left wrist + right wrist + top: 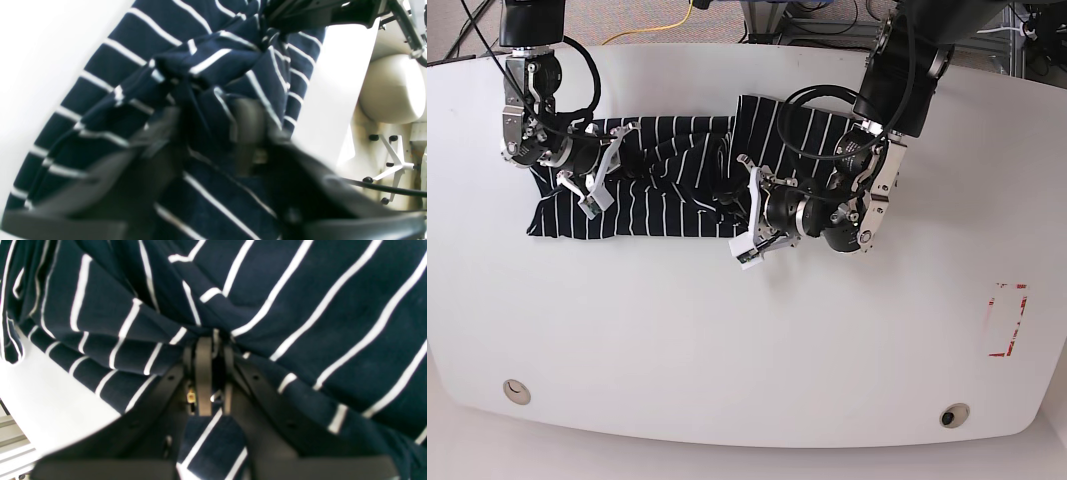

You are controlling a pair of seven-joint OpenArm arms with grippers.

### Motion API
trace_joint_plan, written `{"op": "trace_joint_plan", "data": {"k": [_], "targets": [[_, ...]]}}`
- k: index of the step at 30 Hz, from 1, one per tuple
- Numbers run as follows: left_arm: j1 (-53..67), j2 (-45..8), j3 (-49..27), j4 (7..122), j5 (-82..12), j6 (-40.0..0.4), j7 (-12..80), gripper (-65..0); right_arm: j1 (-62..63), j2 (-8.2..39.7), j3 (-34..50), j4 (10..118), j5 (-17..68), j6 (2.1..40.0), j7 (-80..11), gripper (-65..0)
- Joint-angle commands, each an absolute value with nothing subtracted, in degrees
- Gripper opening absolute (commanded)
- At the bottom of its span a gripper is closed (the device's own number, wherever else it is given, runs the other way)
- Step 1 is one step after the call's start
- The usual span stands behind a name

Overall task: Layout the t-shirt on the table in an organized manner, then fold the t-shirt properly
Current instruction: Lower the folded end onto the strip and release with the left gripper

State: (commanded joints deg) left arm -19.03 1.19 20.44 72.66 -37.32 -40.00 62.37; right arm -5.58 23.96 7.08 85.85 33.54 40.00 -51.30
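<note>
the t-shirt (667, 185) lay bunched on the far half of the desk (727, 340), well apart from the red outline mark (1007, 320), which sat near the desk edge on the side of the arm with the left wrist camera. relative to that mark, the shirt spread toward the opposite side and farther back, one part flat with stripes running lengthwise, another part folded up behind it, wrinkled in the middle. right tool (213, 340) was at the shirt end farthest from the mark; in the right wrist view its fingers (203, 373) were pressed close together with a pleat of striped fabric pinched between them, cloth draped over and around the tips. left tool (230, 133) was at the middle of the shirt's near edge, low over the desk; the left wrist view was blurred, fabric bunched between its fingers (247, 130) and looked gripped there. two round holes (517, 390) sat along the near desk edge, well away from the shirt and both tools.
</note>
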Motion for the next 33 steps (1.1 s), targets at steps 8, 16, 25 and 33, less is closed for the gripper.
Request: {"op": "trace_joint_plan", "data": {"k": [8,16,25,33], "targets": [[-18.95,1.36,19.56,73.19,-33.89,-40.00,62.29,-63.7,-5.49,23.96,7.08,85.85,33.54,40.00,-51.30,-60.9],[-18.95,1.45,13.76,77.67,-33.71,-40.00,62.55,-65.0,-5.58,23.96,7.08,85.85,33.54,40.00,-51.30,-60.9],[-20.53,2.68,13.67,77.58,-33.45,-40.00,62.20,-65.0,-5.67,23.96,7.08,85.85,33.54,40.00,-51.30,-60.9],[-21.23,3.74,14.11,77.41,-30.90,-40.00,57.71,-65.0,-5.67,23.96,7.08,85.85,33.54,40.00,-51.30,-60.9]]}}
